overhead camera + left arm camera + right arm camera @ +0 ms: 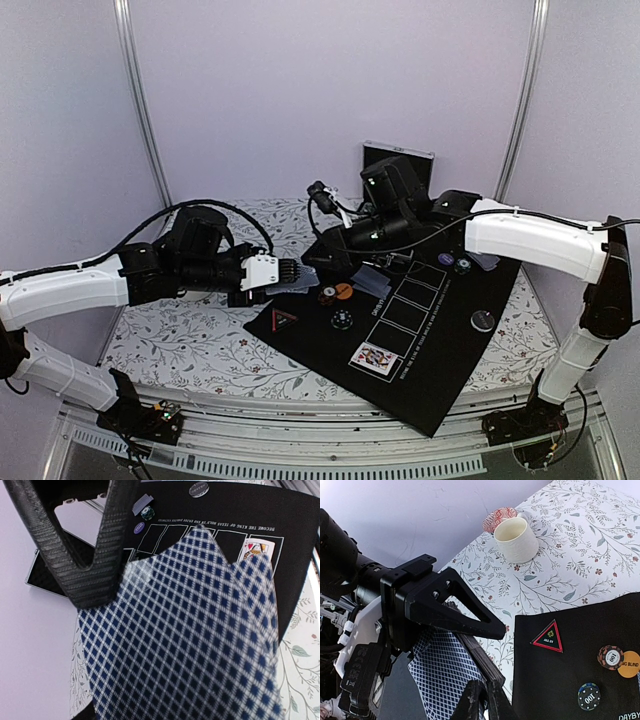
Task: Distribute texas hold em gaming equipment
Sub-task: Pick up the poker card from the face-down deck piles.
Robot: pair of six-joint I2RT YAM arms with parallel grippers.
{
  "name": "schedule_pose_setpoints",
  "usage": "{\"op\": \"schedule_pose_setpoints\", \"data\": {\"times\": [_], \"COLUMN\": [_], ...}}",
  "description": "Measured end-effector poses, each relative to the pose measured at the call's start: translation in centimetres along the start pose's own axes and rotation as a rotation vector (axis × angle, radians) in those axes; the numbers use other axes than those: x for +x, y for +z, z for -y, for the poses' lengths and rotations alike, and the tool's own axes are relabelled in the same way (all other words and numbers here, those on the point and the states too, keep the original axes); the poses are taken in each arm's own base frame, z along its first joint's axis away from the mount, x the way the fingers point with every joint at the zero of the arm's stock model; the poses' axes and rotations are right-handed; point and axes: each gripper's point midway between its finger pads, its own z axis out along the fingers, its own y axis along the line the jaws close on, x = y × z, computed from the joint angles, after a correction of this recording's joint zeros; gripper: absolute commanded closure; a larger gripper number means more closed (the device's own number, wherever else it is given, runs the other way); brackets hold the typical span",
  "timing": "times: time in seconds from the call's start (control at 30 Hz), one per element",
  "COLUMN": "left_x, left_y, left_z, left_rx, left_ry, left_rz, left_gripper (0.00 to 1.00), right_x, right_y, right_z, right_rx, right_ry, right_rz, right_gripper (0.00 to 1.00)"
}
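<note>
My left gripper (298, 272) is part open around a deck of playing cards (440, 675) with blue-checked backs, held over the black mat's left edge. The fanned backs (190, 645) fill the left wrist view, with one left finger showing at the upper left. My right gripper (487, 696) meets the deck from the right, its jaws slightly open at the edge of a card. On the mat lie a face-up queen (373, 358), a red striped chip (611, 657), an orange big-blind button (630, 664), a blue chip (588, 696) and a triangular all-in marker (548, 637).
The black mat (440, 350) lies on a floral cloth. A black button disc (483, 320) and more chips (461, 265) sit toward its right. A cream cup (516, 540) stands on the cloth at the far left. A dark case (398, 155) leans at the back wall.
</note>
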Motion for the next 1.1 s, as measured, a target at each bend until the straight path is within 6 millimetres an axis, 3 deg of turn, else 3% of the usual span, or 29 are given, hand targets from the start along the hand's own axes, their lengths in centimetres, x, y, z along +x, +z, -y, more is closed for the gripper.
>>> {"op": "schedule_pose_setpoints", "data": {"times": [0.1,0.43,0.6,0.73,0.93,1.1], "left_x": [0.0,0.0,0.0,0.0,0.0,0.0], "left_y": [0.0,0.0,0.0,0.0,0.0,0.0], "left_z": [0.0,0.0,0.0,0.0,0.0,0.0], "left_rx": [0.0,0.0,0.0,0.0,0.0,0.0], "left_ry": [0.0,0.0,0.0,0.0,0.0,0.0], "left_rz": [0.0,0.0,0.0,0.0,0.0,0.0], "left_gripper": [0.52,0.52,0.52,0.52,0.52,0.52], "right_x": [0.0,-0.1,0.0,0.1,0.4,0.9], "right_y": [0.1,0.1,0.1,0.1,0.4,0.5], "right_z": [-0.2,-0.1,0.4,0.5,0.4,0.9], "right_rx": [-0.015,-0.009,0.014,0.018,0.015,0.032], "right_ry": [0.009,0.03,0.036,0.041,0.045,0.054], "right_rz": [0.003,0.01,0.01,0.007,-0.003,-0.02], "right_gripper": [0.82,0.47,0.42,0.33,0.31,0.42]}}
